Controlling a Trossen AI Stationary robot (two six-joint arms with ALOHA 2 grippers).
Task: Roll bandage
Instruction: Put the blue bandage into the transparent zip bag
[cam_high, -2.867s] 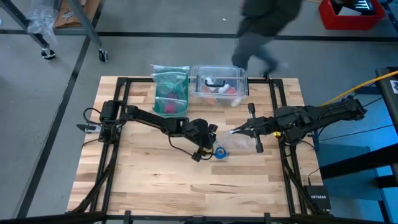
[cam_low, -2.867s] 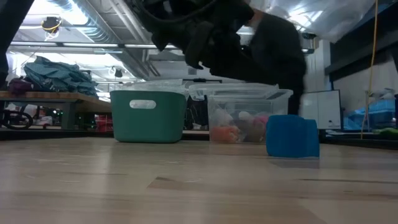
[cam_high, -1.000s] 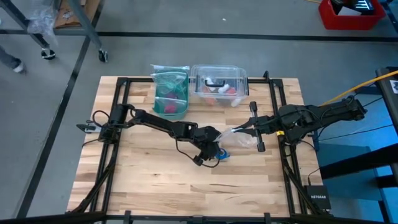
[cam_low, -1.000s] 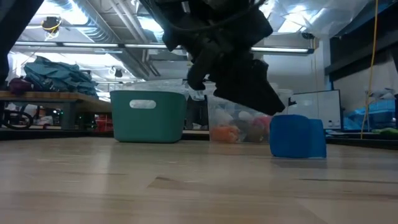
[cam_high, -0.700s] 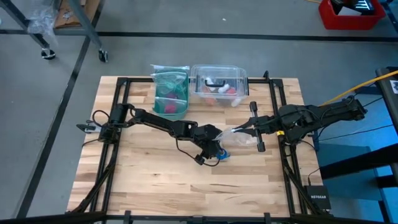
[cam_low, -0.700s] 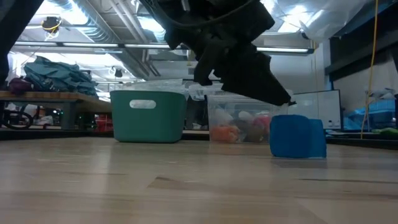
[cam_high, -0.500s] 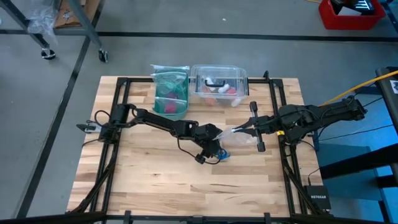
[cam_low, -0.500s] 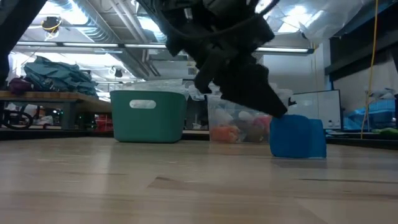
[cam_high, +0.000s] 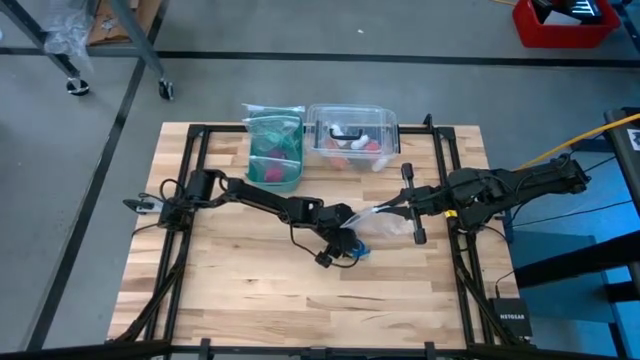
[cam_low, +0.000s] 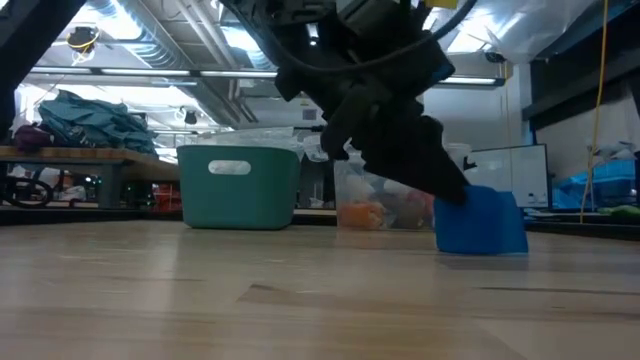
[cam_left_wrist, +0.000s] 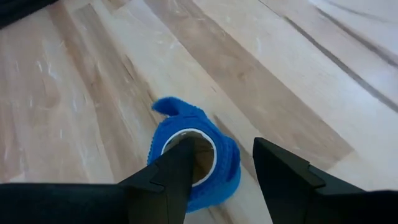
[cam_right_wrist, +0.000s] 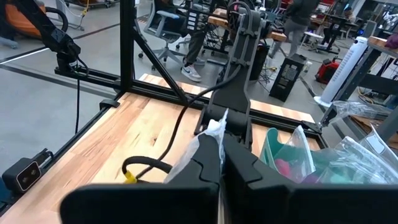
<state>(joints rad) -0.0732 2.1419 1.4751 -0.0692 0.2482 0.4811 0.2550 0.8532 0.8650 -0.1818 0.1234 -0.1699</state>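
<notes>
The wooden table (cam_high: 230, 290) fills most of the floor space here, with a black frame running along its edges. Taking the green bin (cam_high: 274, 150) at the table's far edge as the marker: a clear plastic box (cam_high: 352, 135) sits just beside it, with pink and white bits showing through its walls.

The left arm (cam_high: 255, 198) reaches from the bin's left side across toward the middle of the table, well in front of the bin. The right arm (cam_high: 500, 188) comes in from the opposite side, past the box, and stops near the middle too.

A clear plastic bag (cam_high: 388, 226) hangs in the air above the table. The right gripper (cam_right_wrist: 221, 149) has its fingers pressed together on a pinch of that bag's edge.

The left gripper (cam_left_wrist: 222, 167) is down at the table, in front of the bin and off toward the bag. Its fingers (cam_left_wrist: 283, 171) stand moderately apart, one dipped into the hollow of the bandage (cam_left_wrist: 194, 160) and the other outside its wall, so the wall sits between them; I cannot tell whether they actually squeeze it. The bandage is a small blue roll, standing on the wood, with a loose tab sticking out from it.
</notes>
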